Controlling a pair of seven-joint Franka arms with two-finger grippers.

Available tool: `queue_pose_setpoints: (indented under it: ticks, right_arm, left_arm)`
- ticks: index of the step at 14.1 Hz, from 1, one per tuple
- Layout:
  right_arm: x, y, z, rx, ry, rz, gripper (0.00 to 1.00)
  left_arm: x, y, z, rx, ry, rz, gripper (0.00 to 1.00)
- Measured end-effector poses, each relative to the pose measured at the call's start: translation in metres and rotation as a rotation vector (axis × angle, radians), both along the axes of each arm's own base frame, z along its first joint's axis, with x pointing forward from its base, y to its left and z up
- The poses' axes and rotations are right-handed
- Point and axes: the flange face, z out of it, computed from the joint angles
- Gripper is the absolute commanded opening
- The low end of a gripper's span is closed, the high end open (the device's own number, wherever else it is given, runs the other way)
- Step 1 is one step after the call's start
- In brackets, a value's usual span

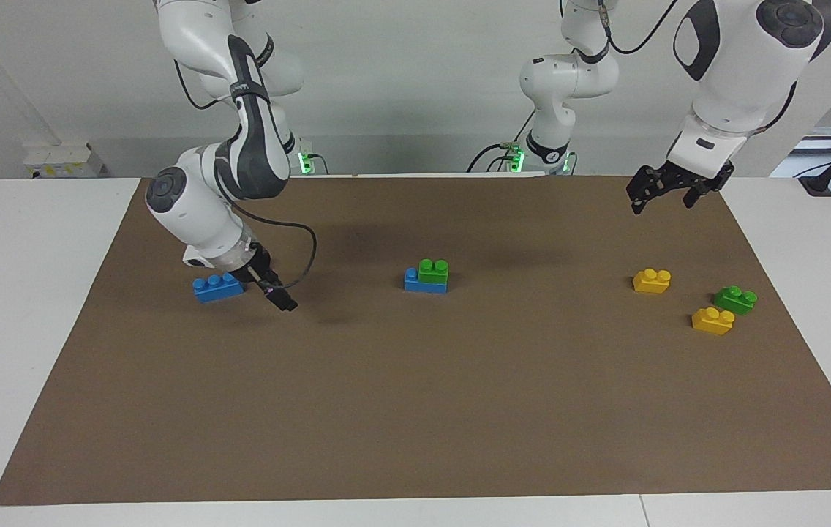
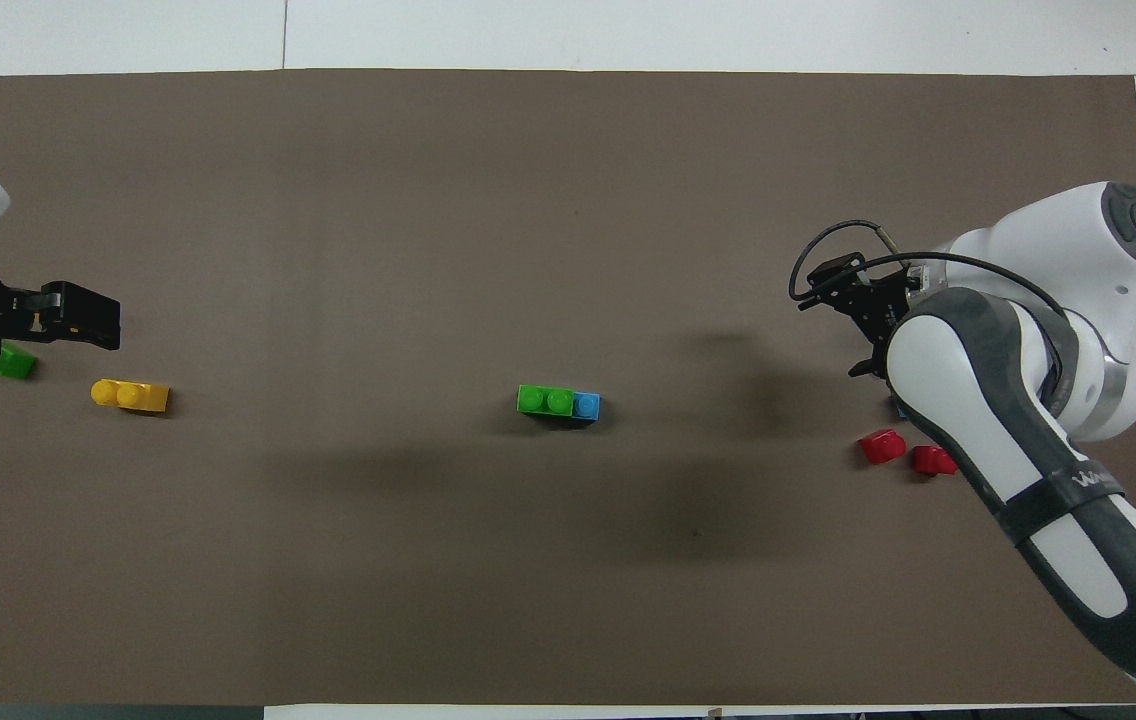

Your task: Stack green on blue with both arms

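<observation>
A green brick sits on one end of a blue brick at the middle of the mat. A second blue brick lies loose toward the right arm's end; the right arm hides it in the overhead view. My right gripper hangs raised and open a little way off that loose blue brick, holding nothing. A second green brick lies toward the left arm's end. My left gripper is raised high over that end, open and empty.
Two yellow bricks lie by the loose green brick; only one yellow brick shows from overhead. Two small red bricks lie by the right arm. A brown mat covers the white table.
</observation>
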Motion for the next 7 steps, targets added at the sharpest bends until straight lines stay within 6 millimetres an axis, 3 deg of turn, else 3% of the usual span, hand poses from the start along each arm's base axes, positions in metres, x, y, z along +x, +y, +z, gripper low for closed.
queue_pose_setpoints:
  ticks: [4,7]
  right_arm:
    - [0.001,-0.026,0.04,-0.091,-0.07,0.243,1.0]
    - [-0.005,-0.061,0.082,-0.099,-0.094,0.412,1.0]
  left_arm:
    - [-0.005,0.0,0.003,-0.051,0.018,0.003,1.0]
    - [-0.004,0.013,0.011,-0.114,0.007,0.04,1.0]
